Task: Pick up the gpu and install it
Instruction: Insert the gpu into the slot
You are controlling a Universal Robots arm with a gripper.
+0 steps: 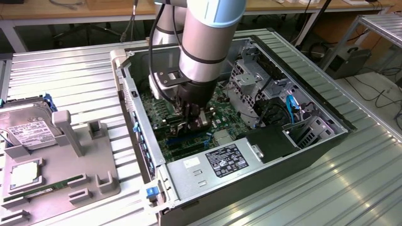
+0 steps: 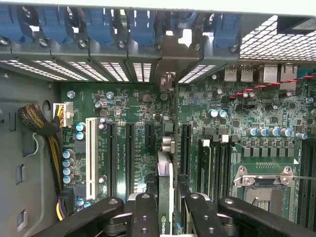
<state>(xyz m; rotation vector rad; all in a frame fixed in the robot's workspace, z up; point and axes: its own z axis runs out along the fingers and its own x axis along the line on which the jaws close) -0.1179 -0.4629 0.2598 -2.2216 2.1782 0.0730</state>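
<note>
The gpu (image 2: 166,170) is seen edge-on in the wrist view, a thin dark card with a green-marked top edge. It stands upright over the black expansion slots of the green motherboard (image 2: 123,123). Its silver end bracket (image 2: 168,81) reaches the rear slot openings of the case. My gripper (image 2: 168,202) is shut on the card, with black fingers (image 2: 144,212) on either side of it. In the exterior view my gripper (image 1: 191,121) is deep inside the open computer case (image 1: 135,108), low over the motherboard. Whether the card sits fully in its slot cannot be told.
A grey parts tray (image 1: 94,160) at the exterior view's left holds a silver hard drive (image 1: 28,129), a processor (image 1: 24,173) and a green memory stick (image 1: 44,189). In the case are the power supply (image 1: 220,160), drive cages (image 1: 251,80), blue bracket clips (image 2: 143,24) and the empty processor socket (image 2: 264,185).
</note>
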